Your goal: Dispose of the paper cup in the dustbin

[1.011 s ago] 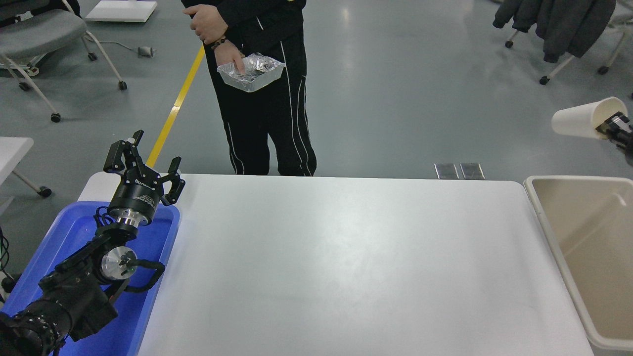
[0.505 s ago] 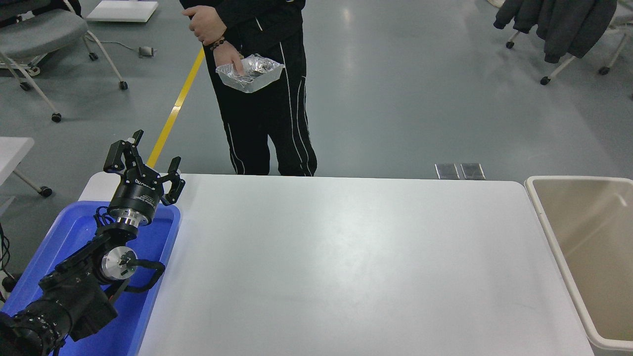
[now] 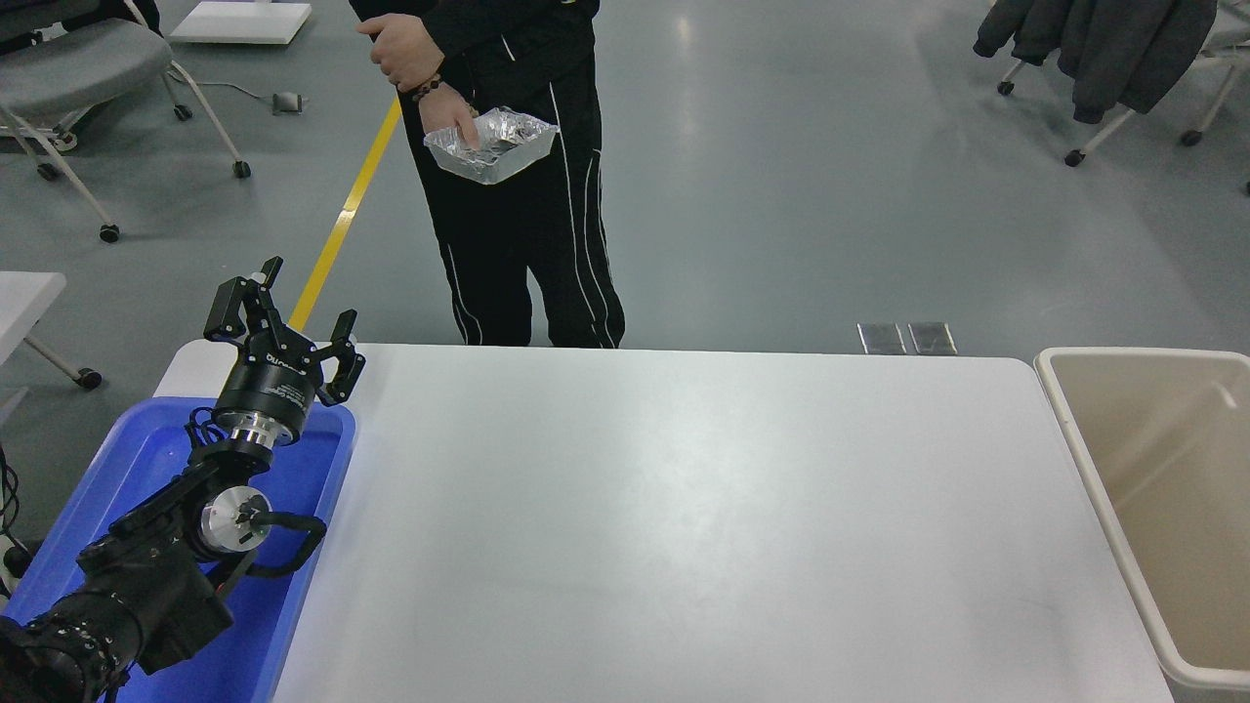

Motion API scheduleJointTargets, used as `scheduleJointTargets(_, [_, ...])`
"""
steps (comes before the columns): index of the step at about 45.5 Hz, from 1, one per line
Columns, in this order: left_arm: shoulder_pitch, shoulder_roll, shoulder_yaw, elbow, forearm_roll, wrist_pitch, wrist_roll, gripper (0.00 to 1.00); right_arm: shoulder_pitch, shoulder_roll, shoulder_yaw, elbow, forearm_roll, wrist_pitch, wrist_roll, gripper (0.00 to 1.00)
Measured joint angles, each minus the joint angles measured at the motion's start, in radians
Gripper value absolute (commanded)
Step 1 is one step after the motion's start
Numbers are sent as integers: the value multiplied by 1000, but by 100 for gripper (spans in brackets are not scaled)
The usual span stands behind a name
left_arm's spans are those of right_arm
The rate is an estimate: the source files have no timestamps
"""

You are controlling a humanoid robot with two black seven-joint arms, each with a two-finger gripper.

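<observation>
The beige dustbin (image 3: 1084, 459) stands at the table's right end, cut off by the picture's right edge. The part of its inside that shows holds nothing. The paper cup is out of view. My right arm and gripper are out of view as well. My left arm is parked at the lower left over the blue tray (image 3: 107, 488), with the left gripper (image 3: 288, 312) open and empty, pointing away from me.
A person in black stands at the table's far side, holding a crinkled silver foil tray (image 3: 491, 144) in one hand. The white table (image 3: 684, 527) spans the middle. Office chairs stand on the floor at the far left and far right.
One second ago my right gripper held the paper cup at the right edge above the dustbin; both left the picture by half a second ago. The person's foil tray shifted slightly left.
</observation>
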Motion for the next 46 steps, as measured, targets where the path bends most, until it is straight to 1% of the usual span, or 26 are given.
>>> scheduleJointTargets(16, [0, 0, 0, 0, 0, 0, 0, 100, -33, 46, 16, 1, 22, -6, -2, 0])
scheduleJointTargets(17, [0, 0, 0, 0, 0, 0, 0, 100, -34, 47, 16, 1, 23, -7, -2, 11])
scheduleJointTargets(18, [0, 0, 0, 0, 0, 0, 0, 100, -34, 48, 17, 1, 23, -8, -2, 27])
scheduleJointTargets(19, [0, 0, 0, 0, 0, 0, 0, 100, -35, 49, 17, 1, 23, -13, -2, 40])
scheduleJointTargets(20, [0, 0, 0, 0, 0, 0, 0, 100, -35, 50, 17, 1, 24, -18, -2, 50])
scheduleJointTargets(25, [0, 0, 0, 0, 0, 0, 0, 100, -37, 52, 14, 1, 25, -59, -1, 78])
scheduleJointTargets(30, [0, 0, 0, 0, 0, 0, 0, 100, -37, 52, 10, 3, 26, -103, 1, 95])
scheduleJointTargets(31, [0, 0, 0, 0, 0, 0, 0, 100, -36, 52, 9, 3, 26, -109, 2, 98])
scheduleJointTargets(34, [0, 0, 0, 0, 0, 0, 0, 100, -30, 51, 9, 3, 26, -125, 3, 99])
scheduleJointTargets(46, [0, 0, 0, 0, 0, 0, 0, 100, 34, 39, 34, 45, 28, -145, 4, 99])
